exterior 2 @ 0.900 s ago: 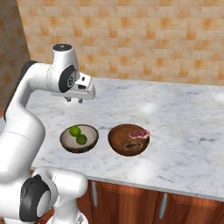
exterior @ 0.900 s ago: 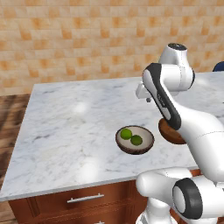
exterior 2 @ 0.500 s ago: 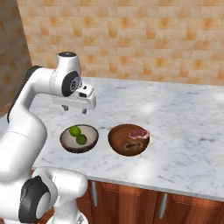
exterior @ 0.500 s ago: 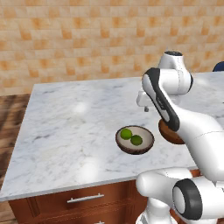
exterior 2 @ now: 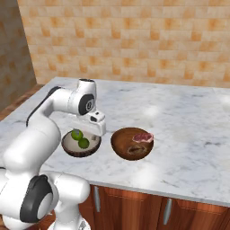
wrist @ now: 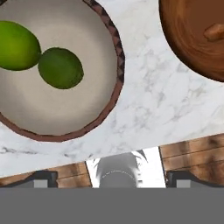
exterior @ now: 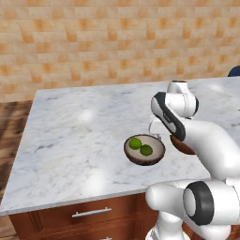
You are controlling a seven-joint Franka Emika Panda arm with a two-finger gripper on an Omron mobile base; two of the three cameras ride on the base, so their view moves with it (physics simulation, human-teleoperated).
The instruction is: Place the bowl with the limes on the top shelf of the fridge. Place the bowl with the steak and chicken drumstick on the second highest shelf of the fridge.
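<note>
My claw (wrist: 112, 177) hangs above the marble bench (exterior: 79, 136), pointed straight down, and its two tips sit wide apart at the bottom corners of the hand view with nothing between them. Right below me is the bowl with the limes (wrist: 52, 74), dark brown rim, pale inside, resting flat on the bench. Two limes (wrist: 60, 68) lie in it, touching each other, off toward one side of the bowl's floor. From the right base view my hand hovers over the rim of that bowl (exterior 2: 81, 144) on the side nearest the wooden bowl (exterior 2: 132, 143), not touching it. The wooden bowl stands just beside the lime bowl, a strip of marble between them. In it lies the steak (exterior 2: 143, 136), pinkish-red, up against the far wall, and the chicken drumstick (wrist: 214, 31) shows as a small tan piece on the bowl's floor. From the left base view, the lime bowl (exterior: 144, 149) sits near the bench's front edge, with my arm just beside it.
</note>
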